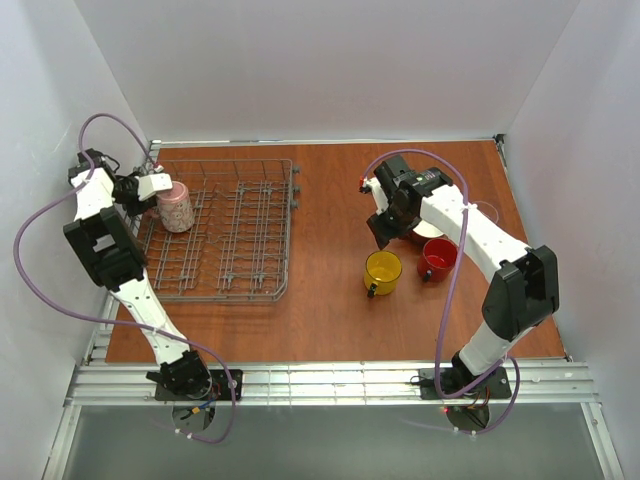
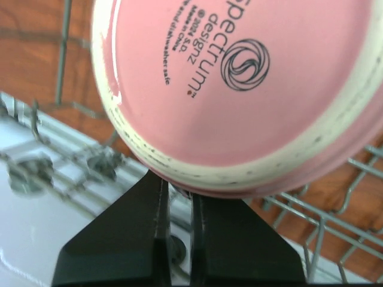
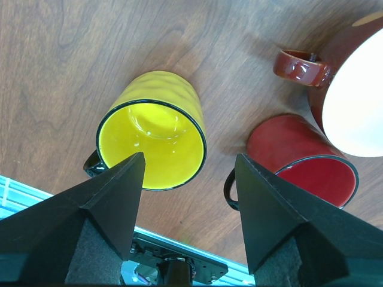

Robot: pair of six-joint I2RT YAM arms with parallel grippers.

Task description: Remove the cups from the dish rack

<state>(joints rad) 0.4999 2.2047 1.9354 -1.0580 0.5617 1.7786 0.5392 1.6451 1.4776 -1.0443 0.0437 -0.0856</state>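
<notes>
Left arm (image 1: pixel 100 240) folded over the dish rack's (image 1: pixel 250 240) far-left corner, left gripper (image 1: pixel 150 190) against the pink mug (image 1: pixel 177 210) there. Its fingers (image 2: pixel 131 239) are nearly together; I cannot tell if they pinch it. Right gripper (image 1: pixel 385 230) hangs part open, right of the rack, above the yellow mug (image 1: pixel 382 268).

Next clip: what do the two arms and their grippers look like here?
The left arm and right arm have white shells with black joint blocks and black bases. A purple cable loops loosely along each. The left gripper and right gripper have matte black, wedge-shaped fingers. No readable markings show.
</notes>
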